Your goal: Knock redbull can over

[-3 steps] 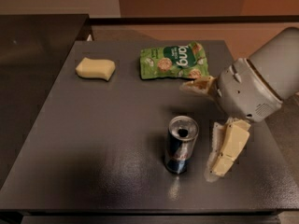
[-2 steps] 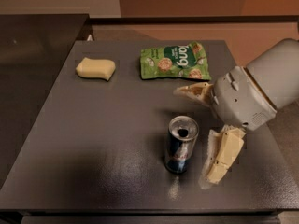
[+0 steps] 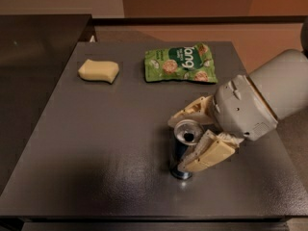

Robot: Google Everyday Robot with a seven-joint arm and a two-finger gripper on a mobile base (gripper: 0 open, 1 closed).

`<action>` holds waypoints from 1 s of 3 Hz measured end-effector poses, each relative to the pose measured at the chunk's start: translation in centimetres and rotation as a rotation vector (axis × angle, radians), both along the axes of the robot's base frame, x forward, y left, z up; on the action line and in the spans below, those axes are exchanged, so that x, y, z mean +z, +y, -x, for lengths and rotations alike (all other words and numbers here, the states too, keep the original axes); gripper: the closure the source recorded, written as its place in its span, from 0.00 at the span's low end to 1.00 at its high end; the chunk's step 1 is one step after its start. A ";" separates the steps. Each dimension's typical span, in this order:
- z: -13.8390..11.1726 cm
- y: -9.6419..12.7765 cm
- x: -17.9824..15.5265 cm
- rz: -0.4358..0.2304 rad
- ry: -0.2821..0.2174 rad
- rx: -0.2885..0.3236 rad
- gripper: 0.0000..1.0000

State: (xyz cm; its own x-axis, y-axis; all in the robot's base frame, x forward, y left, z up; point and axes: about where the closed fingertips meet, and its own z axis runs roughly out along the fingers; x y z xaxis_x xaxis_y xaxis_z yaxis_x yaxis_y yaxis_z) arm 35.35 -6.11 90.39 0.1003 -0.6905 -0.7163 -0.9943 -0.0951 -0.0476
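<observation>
Seeing can (image 3: 184,138) upright on desk (image 3: 96,143), toward the front, right of middle. Silver top with tab opening facing up, dark blue side partly showing below, small shiny reflection on desk at base. Not tipped yet.

Seeing gripper (image 3: 176,145) right at can, reaching in from can's right at about rim height. Reading fingers (image 3: 209,153) as about half open, closing, and straddling can: one just behind the rim, the other across the front-right side, hiding part of the body. Cannot confirm contact with can on either side.

Grey wrist (image 3: 245,109) just right of can, running up and off toward the right edge of view.

Also spotting green bag (image 3: 179,63) lying flat well behind can, print side up. Yellow block (image 3: 98,70) behind and far left of can, well apart from bag, also flat on desk.
</observation>
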 end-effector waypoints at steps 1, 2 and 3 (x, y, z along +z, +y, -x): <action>0.3 0.5 0.7 0.007 0.007 -0.011 0.65; 0.1 1.3 1.9 0.090 -0.012 -0.018 0.87; -1.1 1.9 3.1 0.234 -0.073 -0.024 1.00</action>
State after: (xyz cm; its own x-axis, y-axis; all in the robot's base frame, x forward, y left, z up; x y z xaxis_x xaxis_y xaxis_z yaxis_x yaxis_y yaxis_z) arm 36.48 -4.19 93.45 0.1275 -0.8396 -0.5281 -0.9911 -0.0880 -0.0994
